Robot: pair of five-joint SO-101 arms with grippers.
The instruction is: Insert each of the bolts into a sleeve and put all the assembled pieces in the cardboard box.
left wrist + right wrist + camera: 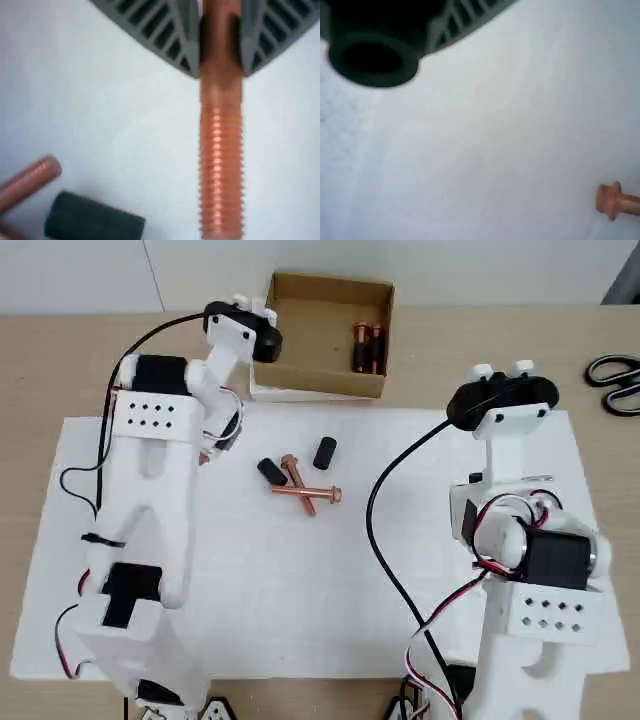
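1. The bolt (221, 150) I'm working with is clamped in my left pincer (220, 60), threaded end poking out free. It hangs over the white mat (250, 590), a bit in front of the cardboard box (320, 382), off its left corner.
2. Its partner sleeve (370, 60) is pinched in my right pincer (382, 35), open bore showing. That one's well apart from the box, out past its right side.
3. Progress, as far as I can judge: two assembled pieces (366, 348) already lie inside the box against its right wall. So two done.
4. Left to do: mate the pair I'm holding, then deal with two loose bolts (300, 485) lying crossed and two loose sleeves (271, 471) beside them, all on the mat in front of the box. Three pairs to go, I reckon.
5. Pose: left arm stretched toward the box with the wrist tipped down. Right arm folded up tight, wrist aimed at the mat.
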